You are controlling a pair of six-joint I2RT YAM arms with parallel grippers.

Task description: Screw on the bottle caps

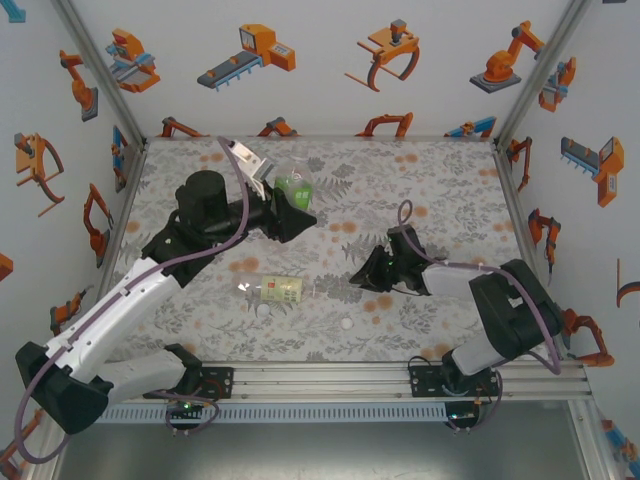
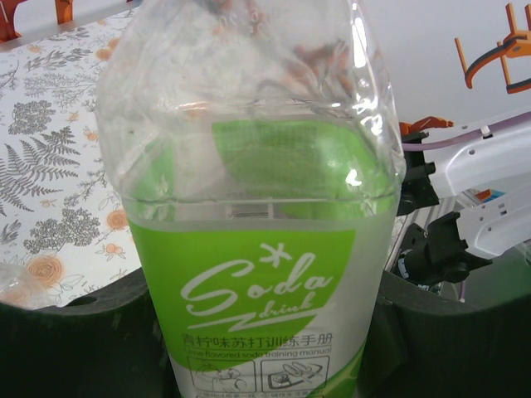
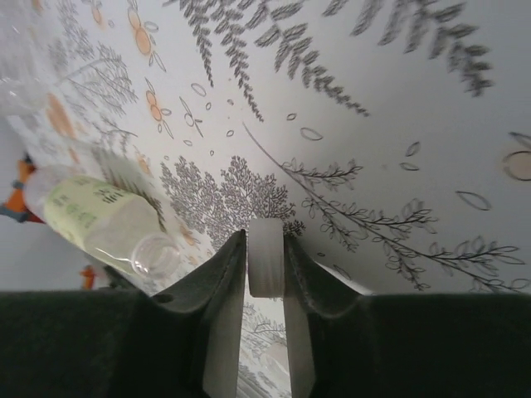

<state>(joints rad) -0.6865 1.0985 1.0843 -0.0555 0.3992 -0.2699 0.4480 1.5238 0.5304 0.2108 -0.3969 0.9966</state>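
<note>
The squat green-tinted bottle (image 1: 294, 183) is held up well above the mat with my left gripper (image 1: 287, 212) shut on its body. In the left wrist view its green "Soda drink" label (image 2: 257, 290) sits between the dark fingers (image 2: 75, 340). The slim bottle (image 1: 281, 290) with the pale yellow-green label lies on its side mid-mat, and its open mouth (image 3: 154, 254) faces my right gripper (image 3: 266, 249). That gripper (image 1: 361, 279) is shut on a white cap (image 3: 266, 259), held on edge just right of the mouth. A second white cap (image 1: 346, 324) lies loose on the mat.
The floral mat (image 1: 440, 190) has free room at the back right and far left. Patterned walls close in three sides. The aluminium rail (image 1: 320, 378) with both arm bases runs along the near edge.
</note>
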